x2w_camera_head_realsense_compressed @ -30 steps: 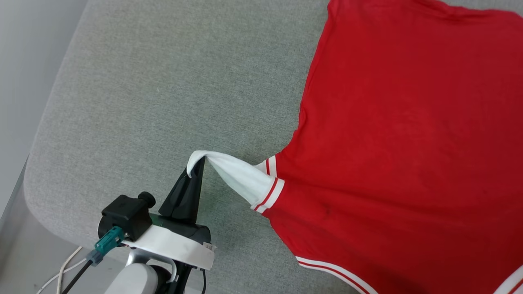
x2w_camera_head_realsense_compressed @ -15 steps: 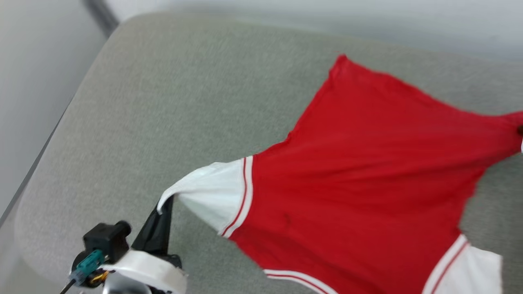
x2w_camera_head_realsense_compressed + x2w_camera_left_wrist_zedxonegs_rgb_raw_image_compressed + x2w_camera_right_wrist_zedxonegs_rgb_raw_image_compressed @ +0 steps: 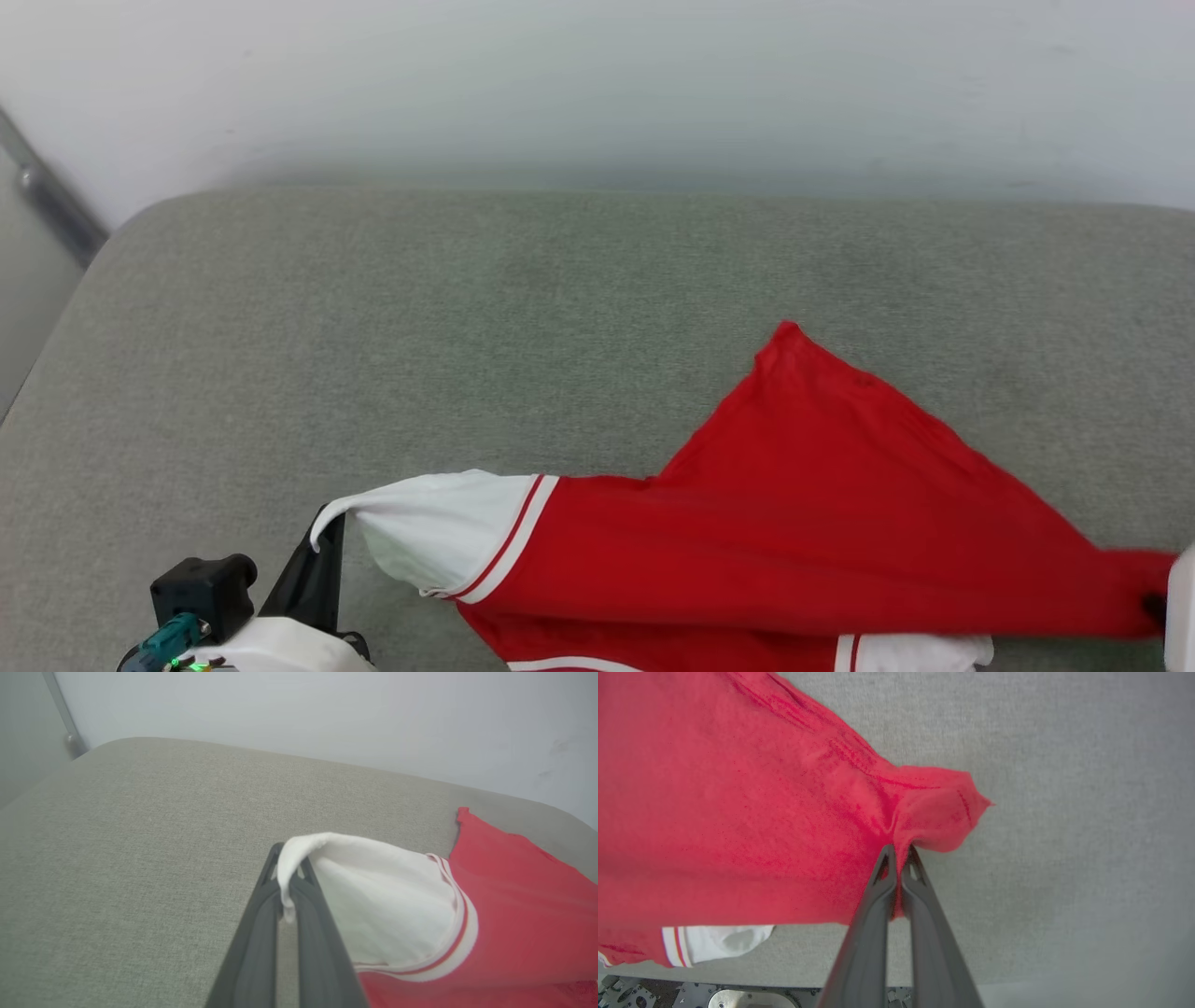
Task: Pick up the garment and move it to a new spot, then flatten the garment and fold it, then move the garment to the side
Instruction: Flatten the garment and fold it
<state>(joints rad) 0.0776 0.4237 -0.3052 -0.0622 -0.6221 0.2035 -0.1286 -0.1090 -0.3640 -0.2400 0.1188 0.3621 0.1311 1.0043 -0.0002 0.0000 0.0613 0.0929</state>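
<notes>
Head view: the garment (image 3: pixel 794 551) is stretching taut across the near part of the grey cushion (image 3: pixel 373 327), from 8 to 4 o'clock. The left gripper (image 3: pixel 325 527) at 8 o'clock is pinching its white sleeve (image 3: pixel 439 527) with jaws closed. The right gripper (image 3: pixel 900 853) is clamping a red corner at 4 o'clock, likewise closed tight.

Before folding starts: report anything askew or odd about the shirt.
The shirt is stretched and skewed, not flat: the left end effector pinches its white sleeve, and the right end effector pinches a bunched red edge. No damage visible.
</notes>
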